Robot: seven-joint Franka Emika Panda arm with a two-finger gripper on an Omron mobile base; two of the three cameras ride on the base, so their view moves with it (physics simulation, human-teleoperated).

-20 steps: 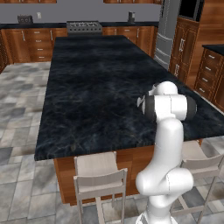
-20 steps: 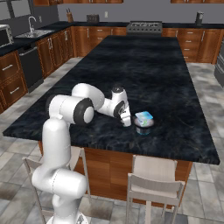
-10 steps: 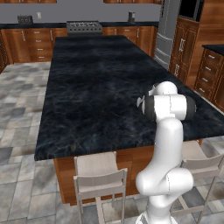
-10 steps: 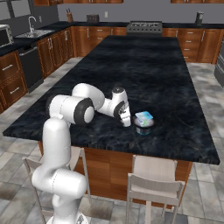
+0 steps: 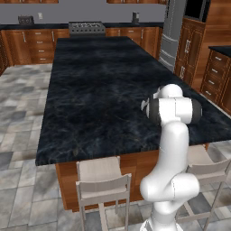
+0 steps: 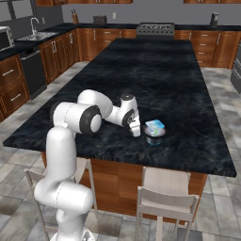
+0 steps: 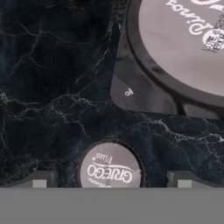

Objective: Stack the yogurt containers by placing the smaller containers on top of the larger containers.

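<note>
Three yogurt containers sit on a dark marble island counter (image 6: 179, 89) in a wood-cabinet kitchen, near the counter's front edge. In the right base view, a small squarish white tub with a light-blue top (image 6: 155, 126) rests on top of a darker round container (image 6: 155, 138), just to the right of the robot's gripper (image 6: 136, 129). The white arm folds low over the counter, its hand pointing down close to the stone beside that stack. In the hand view, the gripper's fingertips (image 7: 39, 180) stand wide apart at the bottom edge, holding nothing. Between them stands a small yogurt container with a round pinkish lid printed "Griego Plus" (image 7: 110, 169), on the marble. A much larger round lid with white lettering (image 7: 183, 41) fills the upper right corner, a dark rim around it. In the left base view, the arm's shoulder (image 5: 175, 111) blocks the stack. Pale stools (image 6: 165, 200) stand below the counter's front edge.
</note>
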